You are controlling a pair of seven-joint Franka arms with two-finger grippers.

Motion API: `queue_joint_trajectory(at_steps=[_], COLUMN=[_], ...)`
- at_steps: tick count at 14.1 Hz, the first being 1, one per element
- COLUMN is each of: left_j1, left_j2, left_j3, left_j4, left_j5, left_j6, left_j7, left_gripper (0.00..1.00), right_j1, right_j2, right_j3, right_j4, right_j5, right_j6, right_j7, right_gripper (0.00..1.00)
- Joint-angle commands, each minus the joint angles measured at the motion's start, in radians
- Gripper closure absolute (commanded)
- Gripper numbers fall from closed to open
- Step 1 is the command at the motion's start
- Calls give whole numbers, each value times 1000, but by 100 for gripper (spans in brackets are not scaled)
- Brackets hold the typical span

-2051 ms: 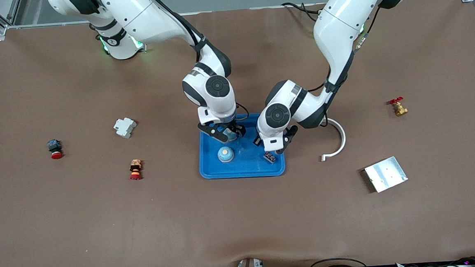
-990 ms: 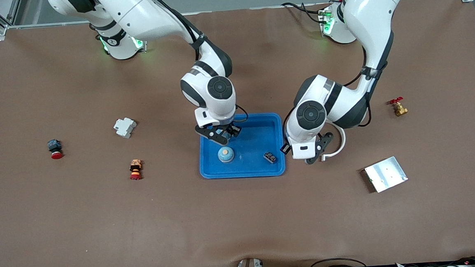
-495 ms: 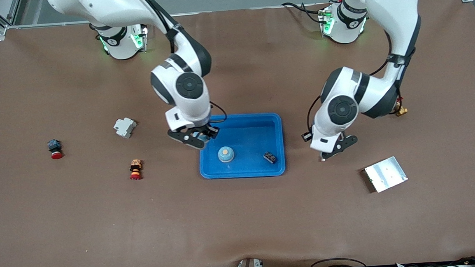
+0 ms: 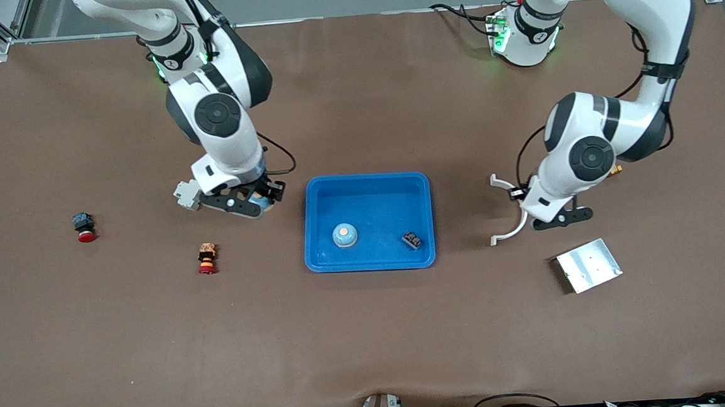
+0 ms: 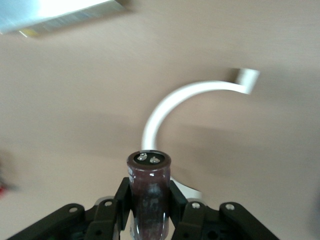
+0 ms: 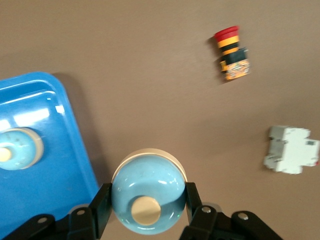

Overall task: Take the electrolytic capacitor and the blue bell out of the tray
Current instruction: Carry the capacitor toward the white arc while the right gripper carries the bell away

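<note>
While clamped on a dark capacitor (image 5: 148,192), left gripper (image 4: 555,217) hangs over bare table beside the white curved bracket (image 4: 513,212), toward the left arm's end. Right gripper (image 4: 250,205), fingers closed on a blue bell (image 6: 148,197), hovers just off the blue tray (image 4: 371,263), which already carries another bell (image 4: 344,235) and a small black part (image 4: 411,240).

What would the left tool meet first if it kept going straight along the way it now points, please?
Most likely the white curved bracket on the table: the left tool, shut on the capacitor, points down almost over it. Depth is unclear, so it might meet bare table beside it.
</note>
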Motion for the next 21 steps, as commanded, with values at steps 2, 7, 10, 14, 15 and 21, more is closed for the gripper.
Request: queue_joint_trajectory(at_steps=[2,7,10,14,15,21], left_j1=[82,90,103,131,136,151], left_j2=[-23,15,32,38,40,60], left_j3=[-13,-13,-13,-13,-13,-13], left_j4=[-59,-98,-137,-179,-188,-213], left_j5=[62,63,63,65,65,65], left_j6=[92,233,301,356,368,428], left_j7=[134,214,292,320,322,320], left_gripper=[100,100,100,100,100,97], right_j1=[-94,-187,-276,-316,-319,-509], right_j2=[-189,-341,-422,-517,-551,-621], right_j3=[16,11,10,-100,-113,-130], right_j4=[-187,-322,-396,-492,-520,-600], right_j5=[2,77,120,126,126,125], right_j6=[21,25,25,27,30,24], right_j7=[-156,-328,-482,-696,-740,-1032], right_gripper=[100,100,100,100,100,100])
